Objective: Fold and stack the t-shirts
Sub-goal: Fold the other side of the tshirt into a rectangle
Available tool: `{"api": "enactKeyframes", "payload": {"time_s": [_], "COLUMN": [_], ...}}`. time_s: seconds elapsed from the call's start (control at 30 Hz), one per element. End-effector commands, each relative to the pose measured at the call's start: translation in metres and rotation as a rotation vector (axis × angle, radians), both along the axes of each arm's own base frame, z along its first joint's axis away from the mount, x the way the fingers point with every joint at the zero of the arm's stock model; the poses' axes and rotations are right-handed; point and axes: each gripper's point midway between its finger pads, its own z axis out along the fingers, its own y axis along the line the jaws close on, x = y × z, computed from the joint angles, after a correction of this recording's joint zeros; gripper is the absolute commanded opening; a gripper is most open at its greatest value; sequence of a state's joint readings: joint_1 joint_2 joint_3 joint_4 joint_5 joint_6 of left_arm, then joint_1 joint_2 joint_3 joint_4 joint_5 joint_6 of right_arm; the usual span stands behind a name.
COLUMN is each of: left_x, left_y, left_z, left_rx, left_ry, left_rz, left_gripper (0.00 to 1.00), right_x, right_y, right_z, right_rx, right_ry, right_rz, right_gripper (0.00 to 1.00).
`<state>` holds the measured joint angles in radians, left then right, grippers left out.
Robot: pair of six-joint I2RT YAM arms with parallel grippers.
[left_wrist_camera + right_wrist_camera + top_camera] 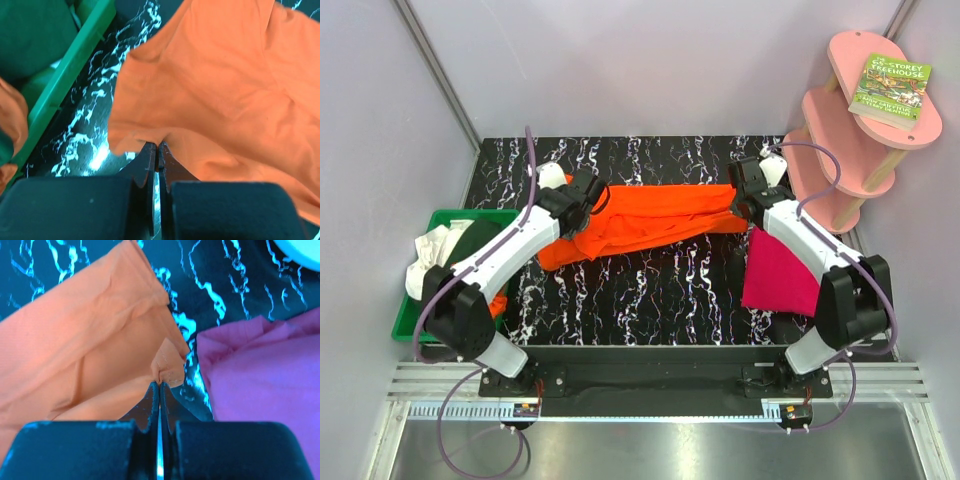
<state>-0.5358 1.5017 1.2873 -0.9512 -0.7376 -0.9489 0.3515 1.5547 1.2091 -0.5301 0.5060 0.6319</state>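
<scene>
A bright orange t-shirt stretches across the middle of the black marbled table, held at both ends. My left gripper is shut on its left edge; in the left wrist view the jaws pinch a fold of the orange cloth. My right gripper is shut on the shirt's right end, where a hemmed corner sticks out between the closed jaws. A magenta-pink t-shirt lies flat at the right, partly under the right arm. More shirts, white, dark green and orange, lie in the bin.
A green plastic bin stands at the table's left edge, beside the left arm. A pink tiered shelf with a book on top stands at the back right corner. Grey walls close in both sides.
</scene>
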Motion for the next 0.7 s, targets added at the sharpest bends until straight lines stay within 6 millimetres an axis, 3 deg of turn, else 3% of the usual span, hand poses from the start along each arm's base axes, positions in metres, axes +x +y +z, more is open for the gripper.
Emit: {"api": "enactKeyframes", "payload": {"time_s": [0.0, 0.2, 0.67], "left_x": [0.032, 0.057, 0.114], "left_y": [0.006, 0.017, 0.019], "left_z": [0.023, 0.026, 0.03], "left_rx": [0.012, 0.027, 0.061], "left_ry": [-0.073, -0.068, -0.061], "left_rz": [0.012, 0.036, 0.028], "left_gripper": [0.0, 0.0, 0.0], "right_x": [0.027, 0.046, 0.082], "right_y": [-0.008, -0.007, -0.012], "right_z": [0.014, 0.006, -0.017], "right_rx": [-0.011, -0.022, -0.014], "right_ry": [-0.032, -0.02, -0.004], "right_rz": [-0.022, -0.028, -0.051], "right_gripper": [0.0, 0.0, 0.0]}}
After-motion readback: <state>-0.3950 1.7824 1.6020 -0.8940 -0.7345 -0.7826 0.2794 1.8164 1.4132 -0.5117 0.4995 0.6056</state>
